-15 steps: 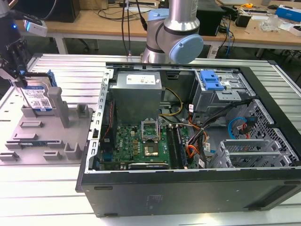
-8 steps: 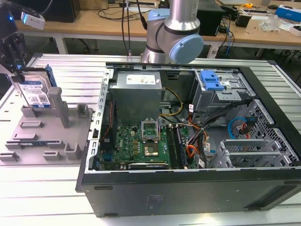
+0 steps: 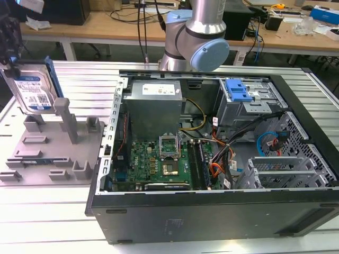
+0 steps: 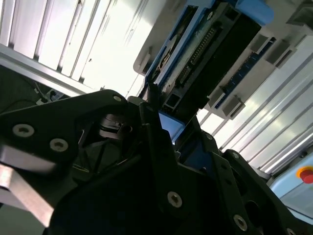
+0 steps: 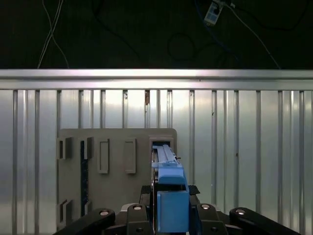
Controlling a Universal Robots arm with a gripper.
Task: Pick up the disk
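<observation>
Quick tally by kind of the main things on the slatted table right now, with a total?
Disk, standing upright at the exterior view's left, held in the hand: 1
Grey fixture with upright posts: 1
Open computer case: 1
Robot arm: 1
Total: 4

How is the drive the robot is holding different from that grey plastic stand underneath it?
The disk is silver metal with a white-and-blue label and blue side rails; the grey fixture is plain grey plastic. The disk stands on edge, held by the gripper above the table; the fixture lies flat on the table. The disk is a smooth slab; the fixture has upright posts. Both are roughly rectangular.
</observation>
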